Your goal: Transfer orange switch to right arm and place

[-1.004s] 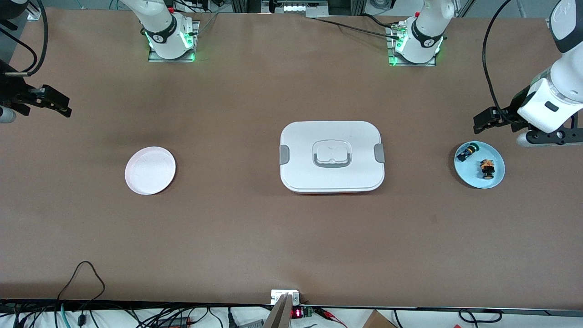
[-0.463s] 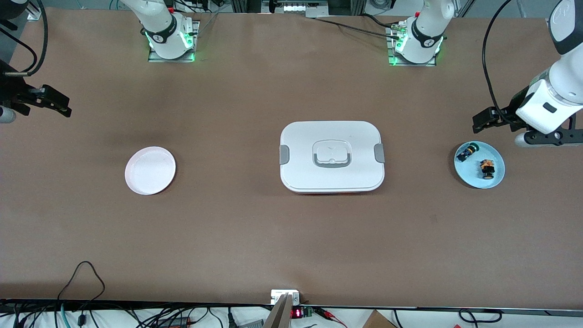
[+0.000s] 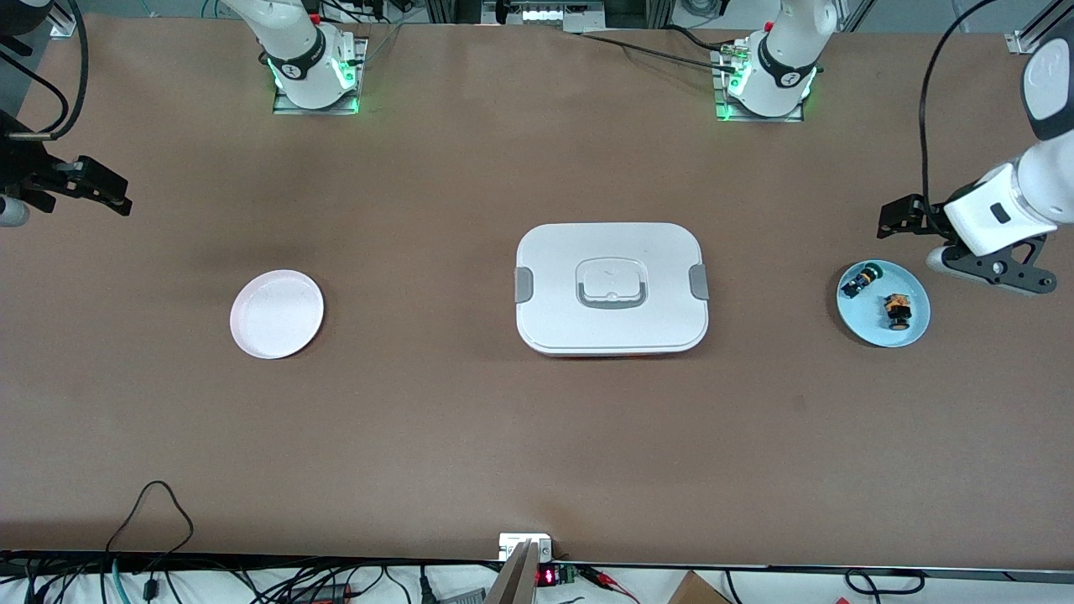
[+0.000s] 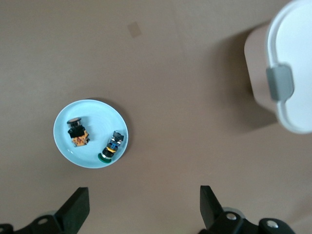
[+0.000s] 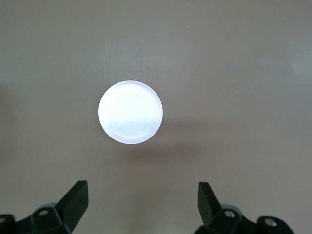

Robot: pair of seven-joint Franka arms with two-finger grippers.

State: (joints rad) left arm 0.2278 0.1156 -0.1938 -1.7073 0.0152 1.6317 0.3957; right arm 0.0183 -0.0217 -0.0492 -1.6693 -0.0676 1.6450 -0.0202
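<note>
On the tabletop [image 3: 470, 436], the closed white lidded box [image 3: 612, 288] sat at centre, with the empty white plate [image 3: 277, 313] at its nine o'clock and the blue plate [image 3: 910, 329] at its three o'clock. The orange switch [image 3: 897, 309] lay untouched on the blue plate, the green switch [image 3: 857, 280] at its ten o'clock. The left gripper [image 4: 141, 207] hung over the tabletop by that plate and the right gripper [image 5: 141, 204] waited near the white plate, both with jaws wide and empty, so pickup, handover and placing all remained.

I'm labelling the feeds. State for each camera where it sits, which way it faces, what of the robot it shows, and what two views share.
Front view: high across the table, facing both bases; shows both arms, the lidded white box.
Left wrist view: on the left arm, looking down; left gripper fingers open over bare table near the blue plate holding the orange switch.
Right wrist view: looking down; right gripper open near the white plate.
Shared: front and left wrist views both show the blue plate.
</note>
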